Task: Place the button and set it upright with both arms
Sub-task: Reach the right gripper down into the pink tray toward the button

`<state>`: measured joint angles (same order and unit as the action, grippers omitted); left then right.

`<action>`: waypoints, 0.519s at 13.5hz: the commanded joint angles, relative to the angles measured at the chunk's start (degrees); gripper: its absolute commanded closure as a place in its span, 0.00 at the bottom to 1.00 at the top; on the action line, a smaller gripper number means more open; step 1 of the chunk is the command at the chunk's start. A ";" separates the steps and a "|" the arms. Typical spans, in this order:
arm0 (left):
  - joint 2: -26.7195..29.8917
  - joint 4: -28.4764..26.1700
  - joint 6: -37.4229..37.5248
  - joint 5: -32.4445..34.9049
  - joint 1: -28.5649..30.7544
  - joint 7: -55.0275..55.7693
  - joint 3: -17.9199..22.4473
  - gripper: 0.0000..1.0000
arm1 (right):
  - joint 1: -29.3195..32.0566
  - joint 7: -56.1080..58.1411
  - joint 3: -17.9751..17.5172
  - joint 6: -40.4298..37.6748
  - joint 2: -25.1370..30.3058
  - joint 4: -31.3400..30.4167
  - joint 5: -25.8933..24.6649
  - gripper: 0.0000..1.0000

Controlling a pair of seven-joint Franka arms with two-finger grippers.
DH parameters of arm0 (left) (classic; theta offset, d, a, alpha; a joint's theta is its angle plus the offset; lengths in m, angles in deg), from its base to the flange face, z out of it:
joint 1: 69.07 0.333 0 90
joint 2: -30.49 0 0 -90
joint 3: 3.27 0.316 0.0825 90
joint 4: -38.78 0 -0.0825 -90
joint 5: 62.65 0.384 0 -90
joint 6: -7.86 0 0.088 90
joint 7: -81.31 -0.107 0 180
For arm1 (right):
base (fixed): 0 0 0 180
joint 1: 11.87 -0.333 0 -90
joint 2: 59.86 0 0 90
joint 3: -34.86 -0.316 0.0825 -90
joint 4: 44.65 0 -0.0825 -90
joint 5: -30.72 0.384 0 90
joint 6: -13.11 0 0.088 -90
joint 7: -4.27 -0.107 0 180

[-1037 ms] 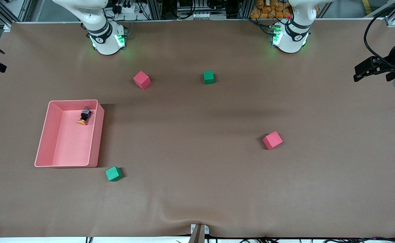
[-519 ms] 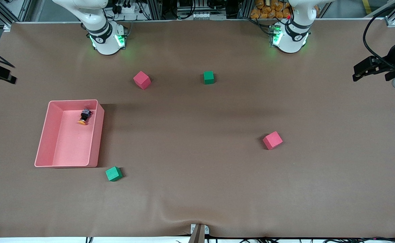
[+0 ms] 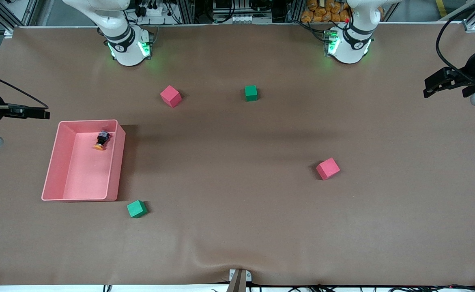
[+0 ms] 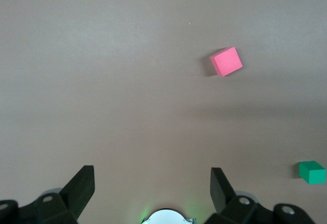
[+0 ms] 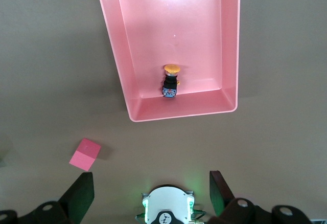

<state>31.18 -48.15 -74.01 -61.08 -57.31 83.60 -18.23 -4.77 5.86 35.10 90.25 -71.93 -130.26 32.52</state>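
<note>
The button (image 3: pixel 101 140) lies on its side in the pink tray (image 3: pixel 117 166), in the corner nearer the robot bases, with its orange cap toward the front camera. The right wrist view shows it (image 5: pixel 170 81) close to the tray's end wall (image 5: pixel 179 106). My right gripper (image 3: pixel 38 113) is open and empty, up in the air over the table at the right arm's end, beside the tray; in its own view (image 5: pixel 150 189) the jaws stand wide apart. My left gripper (image 3: pixel 431 86) is open and empty, high over the left arm's end, also wide apart in its own view (image 4: pixel 150 184).
A red cube (image 3: pixel 170 96) and a green cube (image 3: pixel 251 93) lie near the bases. Another red cube (image 3: pixel 327 168) lies toward the left arm's end. A green cube (image 3: pixel 136 209) lies by the tray's corner nearest the front camera.
My right gripper has swung in from the table's edge toward the tray. My left gripper has barely shifted. The button and cubes have not moved.
</note>
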 commanded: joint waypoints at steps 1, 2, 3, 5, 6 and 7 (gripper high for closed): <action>0.27 0.18 0.39 -0.25 0.10 0.61 -0.60 0.00 | 0.81 1.75 -0.14 6.42 0.82 -6.65 -0.30 0.00; 0.45 0.01 0.39 -0.33 0.01 0.61 -0.60 0.00 | 0.81 1.66 -0.14 9.14 1.00 -9.20 -0.30 0.00; 0.71 -0.08 0.57 -0.33 -0.08 0.61 -0.51 0.00 | 0.90 1.66 -0.14 12.13 1.17 -11.84 -0.21 0.00; 0.89 -0.26 0.65 -0.25 -2.00 0.61 1.15 0.00 | 0.99 1.66 -0.14 18.36 1.26 -17.37 -0.21 0.00; 0.89 -0.35 0.66 -0.25 -3.75 0.61 2.81 0.00 | 1.08 1.66 -0.14 21.88 1.35 -20.36 -0.21 0.00; 0.97 -0.70 0.66 -0.25 -5.68 0.61 4.92 0.00 | 1.43 1.84 -0.14 25.83 1.61 -23.61 -0.21 0.00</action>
<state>31.18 -48.22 -73.99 -61.08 -59.86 83.61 -16.59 -4.47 6.72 35.39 110.46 -72.37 -147.32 32.51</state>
